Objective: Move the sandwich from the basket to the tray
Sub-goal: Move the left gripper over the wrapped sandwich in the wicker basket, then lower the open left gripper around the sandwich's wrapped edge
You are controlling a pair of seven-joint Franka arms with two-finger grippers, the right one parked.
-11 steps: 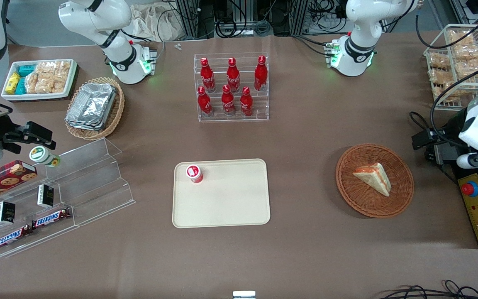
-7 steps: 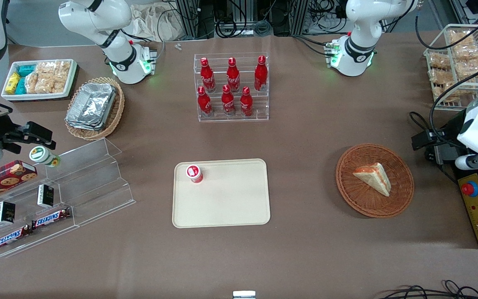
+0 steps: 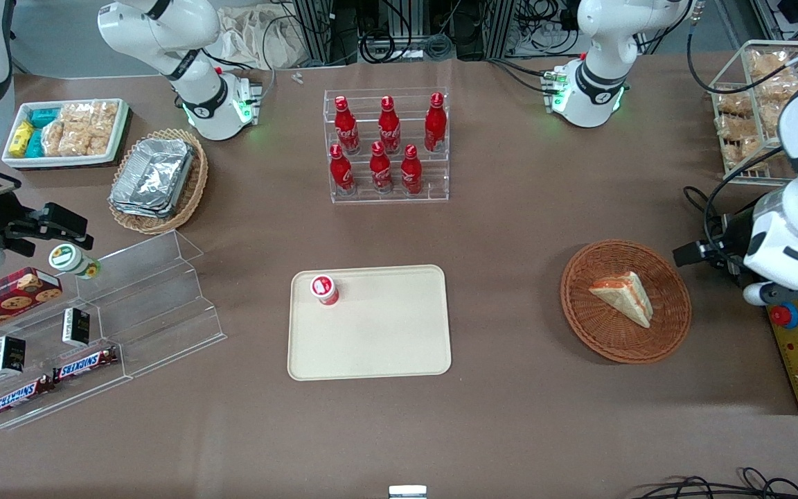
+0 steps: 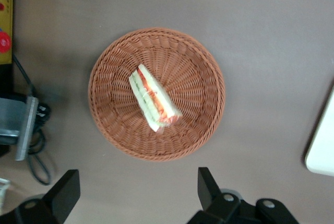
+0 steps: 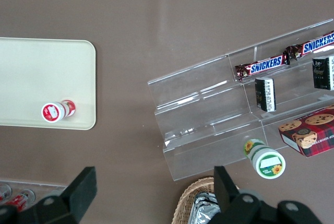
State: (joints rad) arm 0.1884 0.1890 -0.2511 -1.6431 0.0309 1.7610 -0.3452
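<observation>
Sandwich [image 4: 154, 98] in basket [image 4: 112, 78]: soft, light, squishy. We'd pinch bread faces gently. Gripper [image 4: 136, 192] above basket, fingers wide apart, empty.

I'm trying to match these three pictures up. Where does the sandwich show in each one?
Front view: the sandwich lies in the basket, near its middle.
Left wrist view: sandwich in the basket's middle; the open gripper is not over it.
Right wrist view: not in it.
Shared landmark: the tray.
</observation>
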